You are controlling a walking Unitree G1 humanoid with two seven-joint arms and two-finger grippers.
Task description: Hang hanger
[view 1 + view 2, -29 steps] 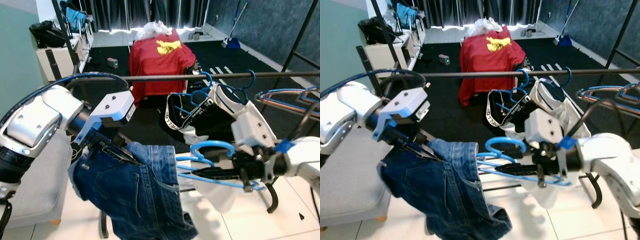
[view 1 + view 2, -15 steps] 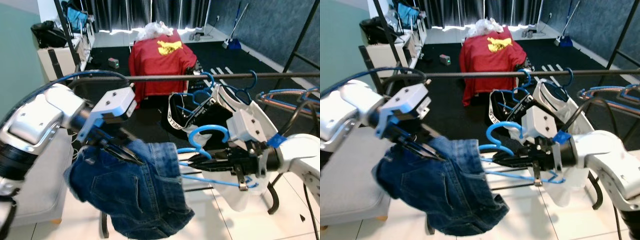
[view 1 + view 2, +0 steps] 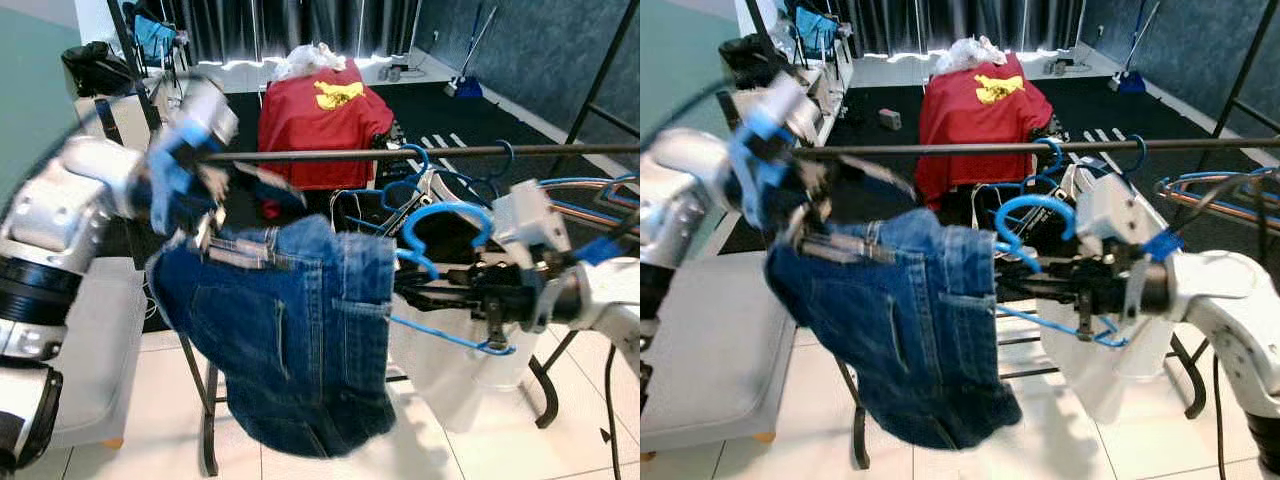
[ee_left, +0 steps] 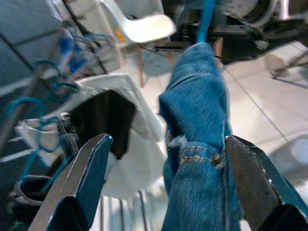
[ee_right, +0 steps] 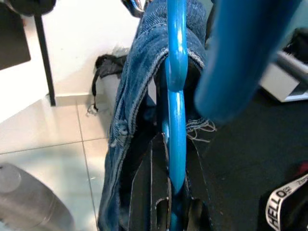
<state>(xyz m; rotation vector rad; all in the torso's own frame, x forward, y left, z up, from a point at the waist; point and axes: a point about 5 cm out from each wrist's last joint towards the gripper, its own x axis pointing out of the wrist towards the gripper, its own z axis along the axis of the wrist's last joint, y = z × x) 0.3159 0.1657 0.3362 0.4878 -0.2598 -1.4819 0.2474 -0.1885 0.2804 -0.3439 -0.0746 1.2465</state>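
Observation:
A blue plastic hanger (image 3: 445, 215) carries blue jeans (image 3: 295, 330) with its end pushed into their waist opening. My right gripper (image 3: 415, 290) is shut on the hanger's frame, as the right wrist view shows with the blue bar (image 5: 174, 120) clamped between its fingers (image 5: 144, 192). The hook sits just below the black rail (image 3: 330, 155). My left gripper (image 3: 215, 225), blurred, is up at the jeans' waistband near the rail. In the left wrist view its fingers (image 4: 82, 187) stand wide apart, with the denim (image 4: 197, 159) between them.
Other blue hangers with black and white clothes (image 3: 420, 200) hang on the rail to the right. A second rack of hangers (image 3: 590, 190) is far right. A red-covered piece (image 3: 320, 115) stands behind, grey furniture (image 3: 90, 340) to the left, and a rack leg (image 3: 205, 430) below.
Both arms have lifted the hanger and jeans toward the rail. The left arm swung up fast and is blurred. The hook rose from mid-height to just under the rail.

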